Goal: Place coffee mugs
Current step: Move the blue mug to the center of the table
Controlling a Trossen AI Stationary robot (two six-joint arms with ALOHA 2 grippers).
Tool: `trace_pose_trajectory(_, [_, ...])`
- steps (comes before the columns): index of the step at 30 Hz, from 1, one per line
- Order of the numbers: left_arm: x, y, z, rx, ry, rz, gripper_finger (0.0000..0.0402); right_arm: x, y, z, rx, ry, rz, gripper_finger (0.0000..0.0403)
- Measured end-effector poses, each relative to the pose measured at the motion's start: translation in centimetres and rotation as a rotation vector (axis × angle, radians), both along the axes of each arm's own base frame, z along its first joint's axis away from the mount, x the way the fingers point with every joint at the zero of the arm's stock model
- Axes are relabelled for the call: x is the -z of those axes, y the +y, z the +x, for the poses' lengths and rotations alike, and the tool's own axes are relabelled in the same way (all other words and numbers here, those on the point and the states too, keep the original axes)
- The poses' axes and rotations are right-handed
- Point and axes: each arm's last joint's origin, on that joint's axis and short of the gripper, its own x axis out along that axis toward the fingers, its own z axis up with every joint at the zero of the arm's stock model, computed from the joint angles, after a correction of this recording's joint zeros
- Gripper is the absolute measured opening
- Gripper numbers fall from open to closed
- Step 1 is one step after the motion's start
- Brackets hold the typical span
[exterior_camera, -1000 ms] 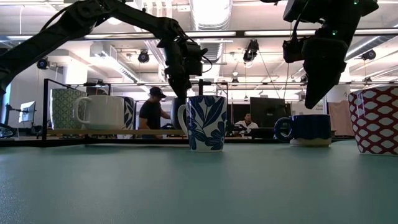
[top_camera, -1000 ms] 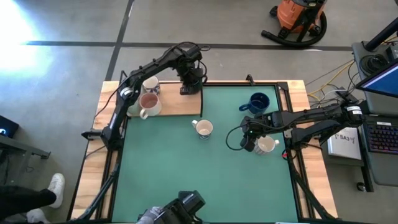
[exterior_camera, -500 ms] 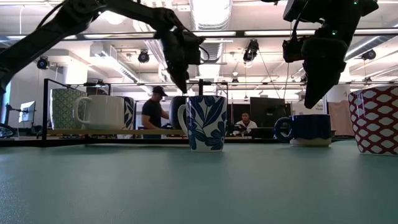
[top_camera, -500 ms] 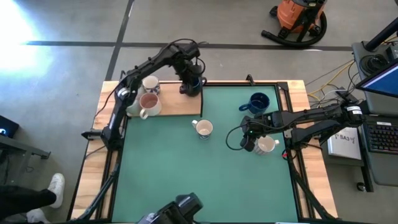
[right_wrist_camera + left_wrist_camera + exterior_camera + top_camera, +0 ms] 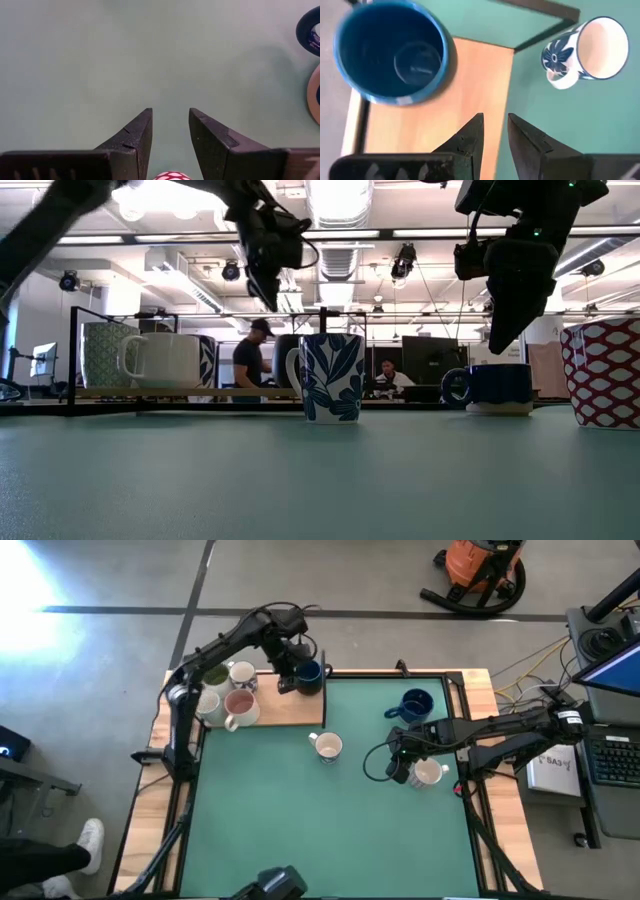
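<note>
My left gripper hangs open above the wooden board, just left of a navy mug that stands upright on the board's far right corner. Several more mugs stand on the board's left part: one green inside, one white, one pink inside. On the green mat stand a blue-flowered mug, a second navy mug and a red-patterned mug. My right gripper hovers open beside the red-patterned mug, fingers pointing down.
A black frame runs round the green mat, whose near half is bare. The board sits at the mat's far left corner. Cables trail off the table's right side. People show in the room behind, in the low view.
My left gripper has risen from over the navy mug and moved toward the table's left, uncovering the mug, which stays standing on the board's far right corner.
</note>
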Motion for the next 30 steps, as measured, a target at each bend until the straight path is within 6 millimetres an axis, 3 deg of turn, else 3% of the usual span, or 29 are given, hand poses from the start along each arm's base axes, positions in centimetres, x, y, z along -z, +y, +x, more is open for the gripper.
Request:
trace_pose_trajectory(7, [0.9,-4.6,-4.1,-0.083,-0.102,0.033,0.0068,0.0,0.0,0.0,0.000,0.000,0.000,0.0118])
trace_pose_trajectory(11, [1.3,-8.8,-6.0,-0.047,-0.205,0.070,0.0068,0.0,0.0,0.0,0.000,0.000,0.000,0.0118])
trace_pose_trajectory(16, [3.2,-14.0,-7.6,0.034,-0.354,0.088,0.0068,0.0,0.0,0.0,0.000,0.000,0.000,0.0118])
trace_pose_trajectory(24, [5.7,-19.4,-6.3,0.216,-0.744,0.136,0.0069,0.0,0.0,0.0,0.000,0.000,0.000,0.0118])
trace_pose_trajectory(30, [7.2,-21.7,-4.8,0.282,-0.705,0.070,0.0069,0.0,0.0,0.0,-0.001,-0.003,0.000,0.0118])
